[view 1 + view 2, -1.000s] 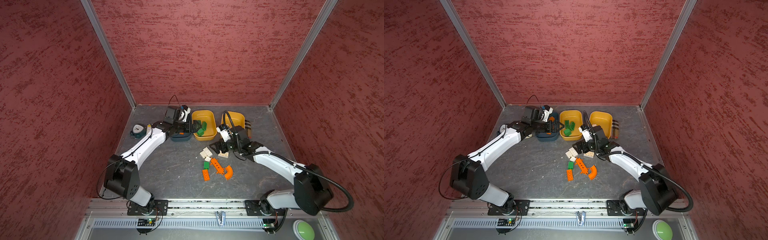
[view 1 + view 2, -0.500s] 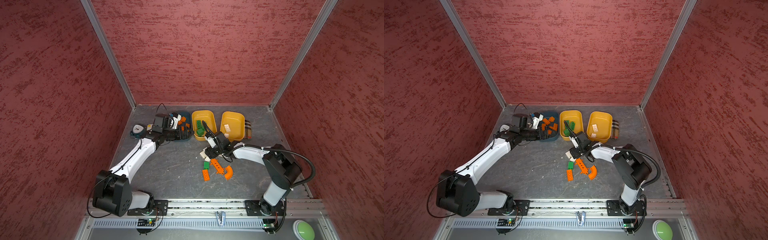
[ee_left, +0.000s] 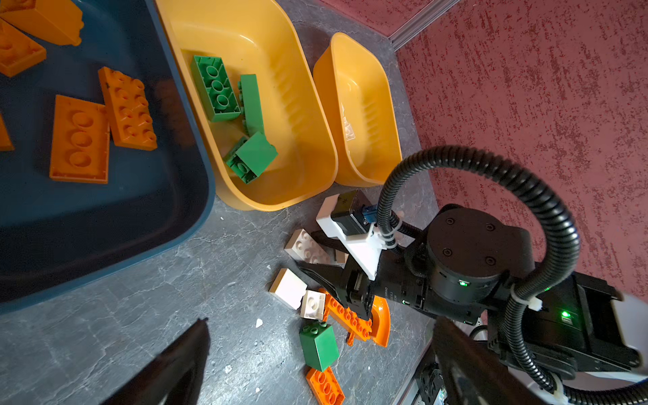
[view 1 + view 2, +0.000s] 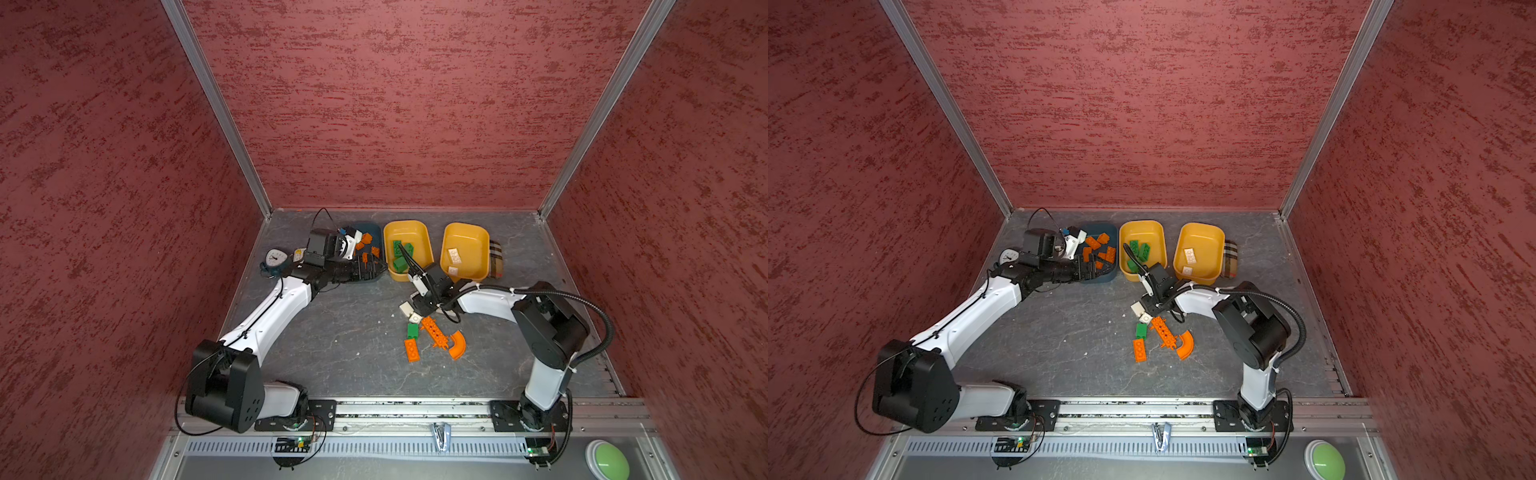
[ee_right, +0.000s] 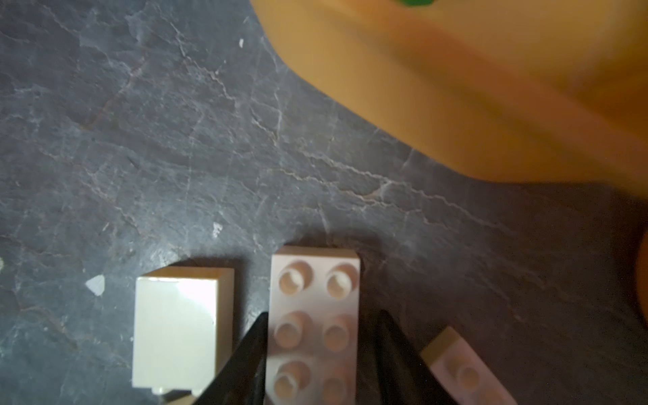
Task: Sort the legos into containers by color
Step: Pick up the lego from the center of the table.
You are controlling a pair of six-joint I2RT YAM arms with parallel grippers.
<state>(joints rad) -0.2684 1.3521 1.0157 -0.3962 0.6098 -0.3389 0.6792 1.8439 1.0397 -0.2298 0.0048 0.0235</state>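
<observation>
My right gripper (image 5: 322, 314) is low on the table, its jaws narrow around a white studded brick (image 5: 315, 298). One finger touches the brick; a dark sliver shows at the other, so a firm grip is unclear. A smooth cream block (image 5: 175, 326) lies beside it. Loose legos nearby: a green brick (image 4: 412, 330), flat orange brick (image 4: 412, 350), long holed orange piece (image 4: 434, 331) and orange arc (image 4: 458, 345). My left gripper (image 3: 319, 322) hangs open and empty by the teal tub (image 4: 374, 230) of orange bricks. The middle yellow tub (image 4: 405, 224) holds green bricks, the right yellow tub (image 4: 465, 226) white ones.
A small teal clock (image 4: 274, 259) stands left of the teal tub. A plaid object (image 4: 495, 259) leans against the right yellow tub. Red walls close in the back and both sides. A green button (image 4: 609, 461) sits beyond the front rail.
My right gripper swung from near the right yellow tub down to the cream bricks, and its jaws narrowed around the white studded brick. My left arm drew back from over the tubs, still open.
</observation>
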